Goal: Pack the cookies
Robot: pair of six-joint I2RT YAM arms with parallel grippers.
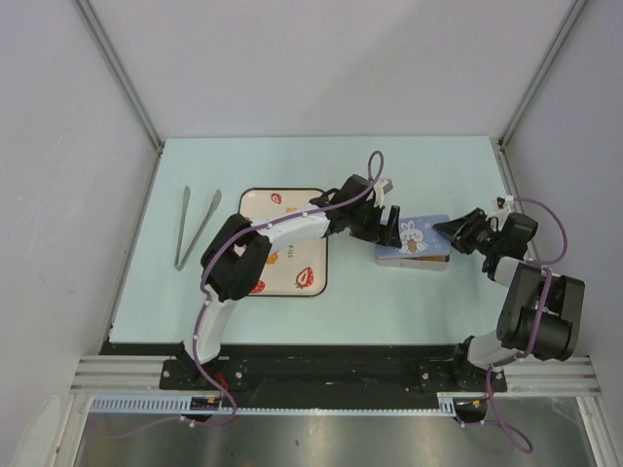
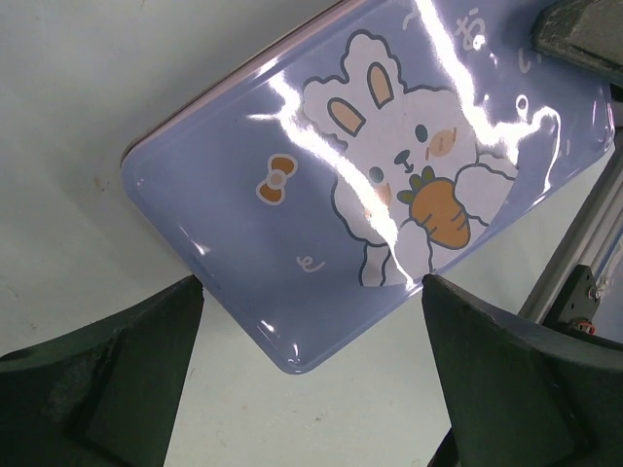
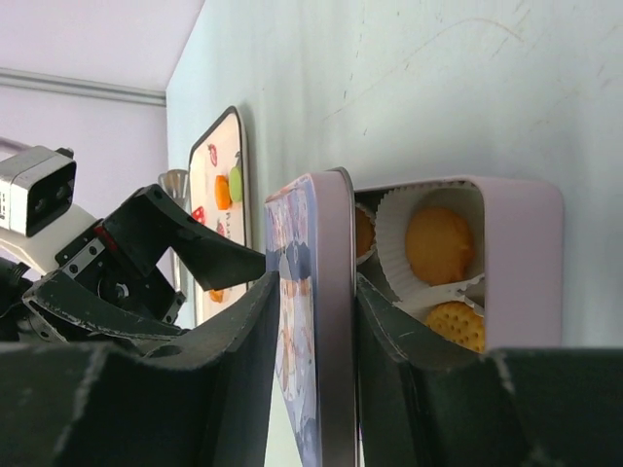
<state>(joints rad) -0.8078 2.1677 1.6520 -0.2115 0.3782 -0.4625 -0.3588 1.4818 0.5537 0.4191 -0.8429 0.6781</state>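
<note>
The tin's blue rabbit lid (image 1: 412, 238) (image 2: 389, 185) lies tilted over the pink tin (image 3: 526, 263). Seen under its raised edge, orange cookies (image 3: 438, 243) (image 3: 458, 326) sit in a white paper cup (image 3: 394, 224) inside the tin. My right gripper (image 1: 453, 232) (image 3: 319, 280) straddles the lid's right edge (image 3: 336, 321), one finger over the face and one inside the tin. Its jaws stand loosened and wider than the rim. My left gripper (image 1: 384, 229) (image 2: 311, 282) hangs open over the lid's left corner, touching nothing.
A white tray with fruit prints (image 1: 310, 255) (image 3: 216, 165) lies left of the tin, partly under my left arm. Metal tongs (image 1: 192, 226) lie at the far left of the table. Frame posts rise at the table's back corners.
</note>
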